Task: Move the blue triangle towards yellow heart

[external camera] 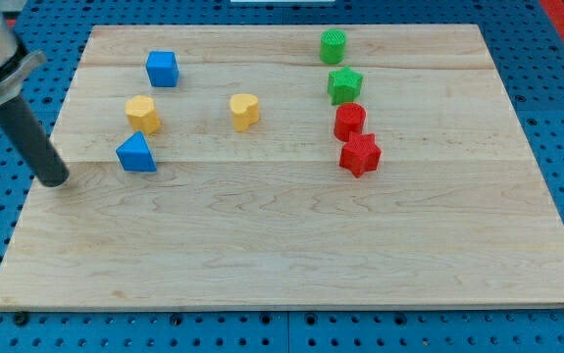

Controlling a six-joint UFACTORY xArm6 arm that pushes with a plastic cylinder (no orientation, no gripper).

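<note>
Altogether: two blue, yellow, green, red blocks.

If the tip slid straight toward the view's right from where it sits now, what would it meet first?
Most likely the blue triangle. My tip sits at the view's left of it, slightly lower and apart from it, so contact might be glancing. The yellow heart lies farther right and higher, off that line.

The rod (28, 137) runs out past the view's top-left corner, well left of the blue cube (162, 69); the arm above it is cut off. The tabletop (291, 255) shows whole.
</note>
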